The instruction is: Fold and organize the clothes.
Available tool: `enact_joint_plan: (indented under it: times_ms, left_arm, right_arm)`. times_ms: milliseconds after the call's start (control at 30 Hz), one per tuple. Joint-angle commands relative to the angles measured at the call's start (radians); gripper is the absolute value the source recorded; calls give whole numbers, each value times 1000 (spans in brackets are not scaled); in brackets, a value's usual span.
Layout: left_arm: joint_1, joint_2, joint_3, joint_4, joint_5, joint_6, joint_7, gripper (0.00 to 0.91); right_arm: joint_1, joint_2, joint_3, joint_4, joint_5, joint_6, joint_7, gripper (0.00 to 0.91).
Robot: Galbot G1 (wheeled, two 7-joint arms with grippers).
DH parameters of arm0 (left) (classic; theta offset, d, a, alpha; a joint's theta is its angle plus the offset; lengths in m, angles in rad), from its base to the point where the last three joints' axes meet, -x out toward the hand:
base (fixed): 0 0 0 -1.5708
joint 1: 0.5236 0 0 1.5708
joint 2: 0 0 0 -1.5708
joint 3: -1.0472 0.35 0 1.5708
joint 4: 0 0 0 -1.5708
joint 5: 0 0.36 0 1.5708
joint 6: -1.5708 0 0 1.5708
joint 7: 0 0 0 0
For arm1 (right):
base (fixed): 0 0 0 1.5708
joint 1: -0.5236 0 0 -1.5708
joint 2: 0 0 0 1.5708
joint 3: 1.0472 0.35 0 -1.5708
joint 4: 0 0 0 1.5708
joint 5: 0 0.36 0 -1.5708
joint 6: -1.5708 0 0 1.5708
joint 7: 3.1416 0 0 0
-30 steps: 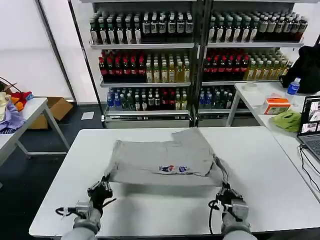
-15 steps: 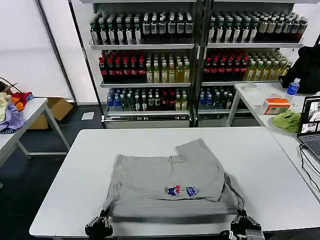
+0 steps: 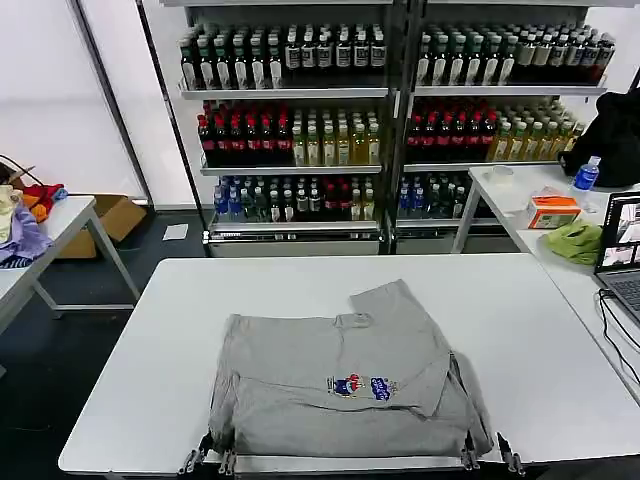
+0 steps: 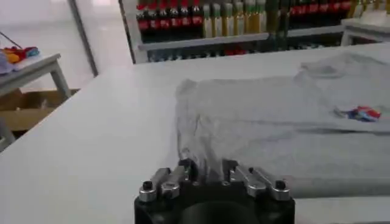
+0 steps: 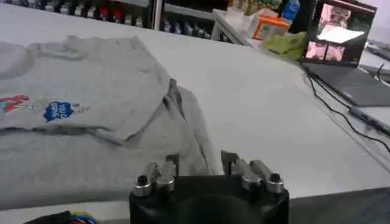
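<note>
One of the clothes, a light grey short-sleeved shirt [image 3: 330, 390] with a small multicoloured chest print [image 3: 358, 385], lies folded over on the white table [image 3: 180, 320], its hem at the front edge. My left gripper [image 3: 208, 463] sits at the shirt's front left corner and my right gripper [image 3: 490, 455] at its front right corner. Both are open. In the left wrist view the shirt [image 4: 286, 122] runs up between the spread fingers of the left gripper [image 4: 207, 167]. The right wrist view shows a bunched fold of the shirt [image 5: 73, 103] lying between the fingers of the right gripper [image 5: 200, 159].
A side table at the right carries a laptop [image 3: 622, 250], a lime-green cloth [image 3: 575, 240], an orange box [image 3: 552, 210] and a bottle [image 3: 586, 172]. Coloured fabrics [image 3: 20, 225] lie on a table at the left. Shelves of bottles [image 3: 300, 130] stand behind.
Both grippers pulled the shirt's hem toward the front edge and lowered it. The shirt now rests flat on the table and both grippers' fingers have spread apart.
</note>
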Motion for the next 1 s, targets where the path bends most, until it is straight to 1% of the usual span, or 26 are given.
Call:
enact_joint_plan:
  times_ms: [33,67,100,200,300,467,633,800,900,1000]
  left_arm:
    - [-63,-8,-7,-37,-4,9,0,907]
    - [-78,-8,-10,-37,-7,12,0,907]
    - [-91,-10,-14,-35,-7,13,0,907]
    - [-93,-14,-17,-39,-6,11,0,907]
    - [-100,-15,-18,-49,-6,12,1,907]
    - [-184,-13,-27,-26,-22,33,10,907]
    - [-255,11,-36,25,-55,52,52,907]
    - [-317,31,-43,63,-93,82,58,907]
    - [-336,35,-42,82,-107,86,59,907]
    - [-355,39,-43,102,-122,91,63,907]
  right_arm:
    - [52,11,51,-1,-19,0,-29,907]
    - [75,12,61,-17,-20,0,-47,907]
    - [104,14,78,-58,-29,0,-83,907]
    - [128,18,84,-98,-36,0,-117,907]
    - [135,22,78,-122,-46,0,-124,907]
    - [210,37,82,-186,-53,0,-133,907]
    - [319,48,78,-289,-57,-2,-144,907]
    - [398,62,58,-352,-80,-2,-146,907]
    - [448,74,42,-386,-103,-3,-147,907]
    - [503,72,27,-425,-107,-4,-145,907]
